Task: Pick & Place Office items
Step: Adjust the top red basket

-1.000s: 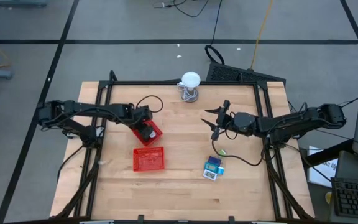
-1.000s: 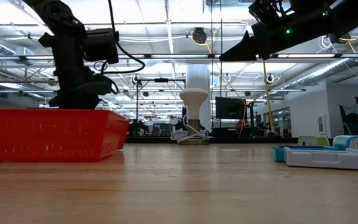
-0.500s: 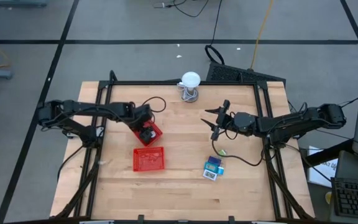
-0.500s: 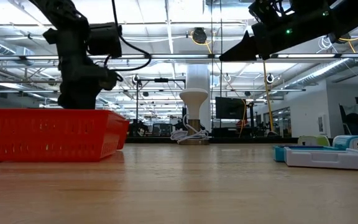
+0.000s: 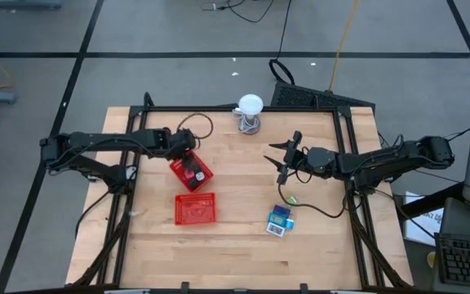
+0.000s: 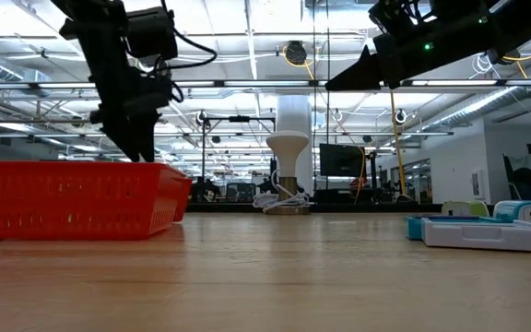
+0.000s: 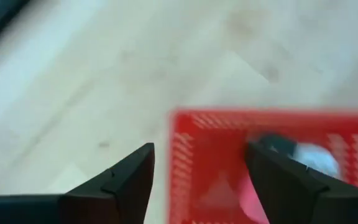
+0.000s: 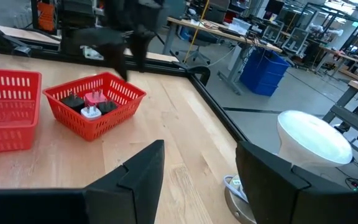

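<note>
The pale wooden bench (image 5: 243, 245) with its black frame carries everything. The two dark arms reach in from either side. Near the middle lie two red plastic mesh trays: the far tray (image 5: 192, 172), turned at an angle, holds black, pink and white small office pieces (image 8: 92, 104), and the near tray (image 5: 195, 209) lies square just beside it. Toward the right edge rests a teal-blue packet with a white label (image 5: 279, 220), flat on the wood, with a tiny green piece (image 5: 289, 198) near it. A white lamp on a round base (image 5: 250, 113) stands at the far edge. The left pincer (image 7: 199, 180) hovers above the far tray's back rim, fingers apart and empty. The right pincer (image 5: 281, 161) hangs over bare wood between the lamp and the packet, fingers apart, holding nothing.
</note>
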`<state>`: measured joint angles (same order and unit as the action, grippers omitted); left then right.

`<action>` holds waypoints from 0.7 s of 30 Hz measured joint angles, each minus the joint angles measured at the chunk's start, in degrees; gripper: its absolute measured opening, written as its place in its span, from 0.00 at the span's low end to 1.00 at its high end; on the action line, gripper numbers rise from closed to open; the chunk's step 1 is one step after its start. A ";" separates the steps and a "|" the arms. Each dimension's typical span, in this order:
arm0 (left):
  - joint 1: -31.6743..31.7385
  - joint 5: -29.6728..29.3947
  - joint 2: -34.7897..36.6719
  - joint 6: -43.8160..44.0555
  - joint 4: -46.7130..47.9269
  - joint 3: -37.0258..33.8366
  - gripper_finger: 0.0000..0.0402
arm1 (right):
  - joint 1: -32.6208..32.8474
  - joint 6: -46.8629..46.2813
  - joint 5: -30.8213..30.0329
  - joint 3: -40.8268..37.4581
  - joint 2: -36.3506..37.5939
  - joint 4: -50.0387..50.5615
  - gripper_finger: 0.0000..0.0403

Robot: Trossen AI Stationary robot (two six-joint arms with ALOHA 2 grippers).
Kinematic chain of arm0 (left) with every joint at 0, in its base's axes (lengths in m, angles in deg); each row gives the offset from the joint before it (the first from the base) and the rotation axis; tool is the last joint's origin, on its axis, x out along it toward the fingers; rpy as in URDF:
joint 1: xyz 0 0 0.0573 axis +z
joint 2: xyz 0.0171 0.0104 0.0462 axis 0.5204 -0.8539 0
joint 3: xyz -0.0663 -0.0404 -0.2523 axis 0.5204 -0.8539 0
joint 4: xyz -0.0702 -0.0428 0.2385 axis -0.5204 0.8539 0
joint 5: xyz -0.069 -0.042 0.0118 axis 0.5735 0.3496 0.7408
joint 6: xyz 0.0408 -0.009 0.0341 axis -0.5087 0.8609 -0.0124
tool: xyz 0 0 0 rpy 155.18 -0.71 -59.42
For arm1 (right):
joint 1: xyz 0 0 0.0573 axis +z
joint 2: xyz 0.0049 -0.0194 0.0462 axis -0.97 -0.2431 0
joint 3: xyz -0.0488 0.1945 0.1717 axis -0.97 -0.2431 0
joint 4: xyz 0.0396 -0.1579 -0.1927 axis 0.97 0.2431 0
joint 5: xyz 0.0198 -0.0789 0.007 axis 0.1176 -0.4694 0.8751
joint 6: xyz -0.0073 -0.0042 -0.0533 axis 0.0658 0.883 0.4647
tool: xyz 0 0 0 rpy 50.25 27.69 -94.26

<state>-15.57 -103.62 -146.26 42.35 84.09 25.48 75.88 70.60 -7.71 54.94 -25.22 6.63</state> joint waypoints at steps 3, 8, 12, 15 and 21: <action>1.01 -5.00 -0.04 4.23 -1.58 -0.04 0.66 | 0.00 0.00 -0.02 0.00 0.00 0.00 0.46; 2.96 -6.40 -0.54 4.05 -7.59 -0.09 0.69 | 0.00 -0.16 0.00 0.00 0.00 -0.01 0.46; 2.77 -5.62 -2.03 4.85 -16.74 -0.05 0.70 | 0.00 -0.02 0.00 0.00 0.01 -0.52 0.46; 2.05 0.20 -4.27 1.29 -21.95 -0.09 0.70 | 0.01 -0.02 0.02 0.00 0.00 -0.46 0.46; -1.83 10.83 -9.26 -2.42 -28.01 -0.07 0.66 | -0.28 0.00 0.10 0.00 0.00 -0.46 0.46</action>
<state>-17.39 -92.79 -155.52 39.93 56.08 25.42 75.60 70.60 -7.61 54.94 -25.22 6.17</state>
